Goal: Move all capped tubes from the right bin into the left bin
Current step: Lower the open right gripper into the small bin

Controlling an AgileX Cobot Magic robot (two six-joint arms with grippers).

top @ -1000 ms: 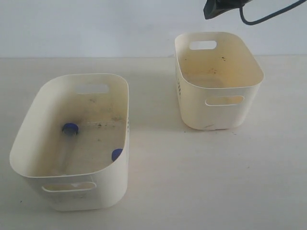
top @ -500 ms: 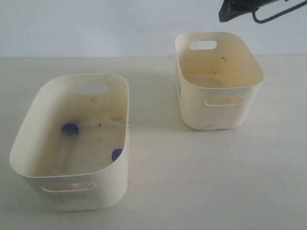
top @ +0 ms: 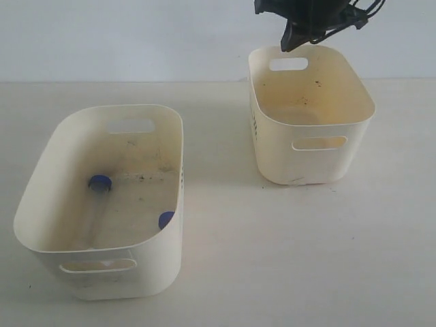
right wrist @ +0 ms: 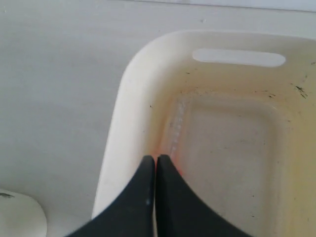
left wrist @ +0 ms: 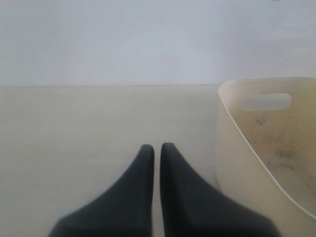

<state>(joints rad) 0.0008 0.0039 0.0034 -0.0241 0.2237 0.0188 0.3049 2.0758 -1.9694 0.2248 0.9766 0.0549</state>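
The right bin [top: 312, 161] stands at the back right. My right gripper [top: 291, 39] hangs shut and empty over its far rim. In the right wrist view a clear capped tube [right wrist: 176, 124] lies along the inner wall of the right bin [right wrist: 123, 113], a trace of orange-red showing beside my shut right gripper [right wrist: 156, 158]. The left bin [top: 102, 272] holds two tubes with dark blue caps, one [top: 100, 182] near its middle and one [top: 165, 219] by the right wall. My left gripper [left wrist: 157, 147] is shut on nothing, beside the left bin [left wrist: 237, 148], and is out of the exterior view.
Both bins rest on a pale table [top: 286, 252] with a white wall behind. A dark cable [top: 354, 17] trails from the right arm. A pale rounded object [right wrist: 17, 217] shows at the edge of the right wrist view.
My right gripper has swung left and lower, from the top right corner to above the right bin's far rim. The bins and the blue-capped tubes have not moved.
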